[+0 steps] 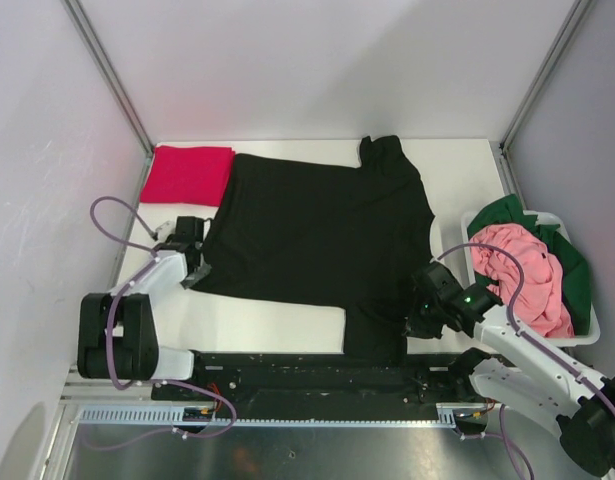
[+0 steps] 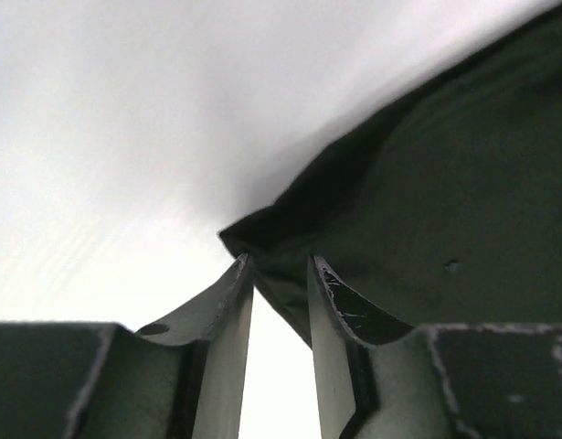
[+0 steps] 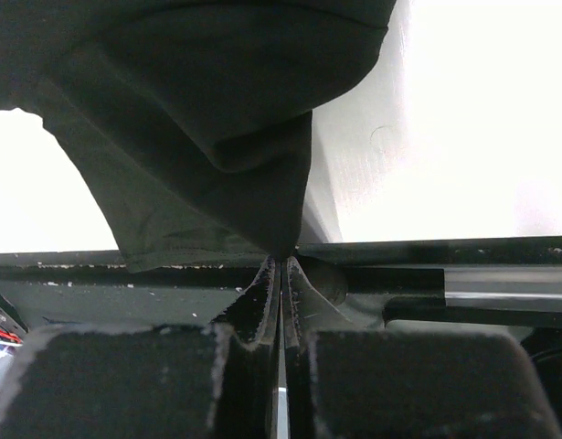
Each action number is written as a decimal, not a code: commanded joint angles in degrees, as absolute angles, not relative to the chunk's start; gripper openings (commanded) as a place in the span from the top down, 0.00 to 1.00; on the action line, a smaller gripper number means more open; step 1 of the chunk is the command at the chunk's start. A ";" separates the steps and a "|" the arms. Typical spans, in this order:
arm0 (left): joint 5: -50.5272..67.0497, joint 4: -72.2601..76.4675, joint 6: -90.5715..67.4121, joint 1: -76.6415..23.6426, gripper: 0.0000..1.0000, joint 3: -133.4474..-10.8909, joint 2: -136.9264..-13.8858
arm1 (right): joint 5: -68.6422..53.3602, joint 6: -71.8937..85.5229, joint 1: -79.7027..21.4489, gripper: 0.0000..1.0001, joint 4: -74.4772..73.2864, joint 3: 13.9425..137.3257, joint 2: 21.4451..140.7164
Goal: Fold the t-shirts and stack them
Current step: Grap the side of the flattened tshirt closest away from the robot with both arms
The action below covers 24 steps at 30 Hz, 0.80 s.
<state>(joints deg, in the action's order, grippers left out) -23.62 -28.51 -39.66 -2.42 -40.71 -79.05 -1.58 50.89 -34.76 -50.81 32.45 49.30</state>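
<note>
The black t-shirt [image 1: 317, 225] lies spread flat over the middle of the table. My left gripper [image 1: 192, 262] is at its near left corner. In the left wrist view the fingers [image 2: 242, 274] stand a narrow gap apart, with that corner [image 2: 271, 261] between their tips. My right gripper [image 1: 424, 312] is at the shirt's near right sleeve and is shut on a fold of black cloth [image 3: 262, 183], pinched at the tips [image 3: 282, 258]. The crimson red t-shirt [image 1: 187, 172] lies folded at the far left. The pink t-shirt [image 1: 522, 270] and the dark green t-shirt [image 1: 567, 250] are bunched in the basket.
The white plastic basket [image 1: 587, 338] stands at the right edge of the table, close to my right arm. Metal frame posts rise at the far corners. A black rail [image 1: 317, 365] runs along the near edge, and the shirt's sleeve hangs over it.
</note>
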 commanded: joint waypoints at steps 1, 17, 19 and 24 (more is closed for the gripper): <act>-28.92 -29.74 -40.27 -0.69 0.64 -41.97 -74.84 | -1.67 50.71 -34.51 1.00 -51.74 33.41 47.84; -25.70 -30.39 -40.75 2.42 0.63 -42.82 -78.54 | -2.11 50.85 -34.53 1.00 -51.54 32.52 46.07; -24.62 -30.14 -40.29 2.45 0.64 -43.03 -78.76 | -1.80 50.77 -34.45 1.00 -51.71 32.48 45.95; -24.62 -30.18 -39.50 2.42 0.64 -42.08 -76.58 | -1.78 50.49 -34.18 1.00 -51.09 31.80 46.15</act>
<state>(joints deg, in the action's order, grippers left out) -24.77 -30.76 -40.01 1.91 -40.75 -78.74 -2.02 50.92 -34.63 -51.37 32.32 46.59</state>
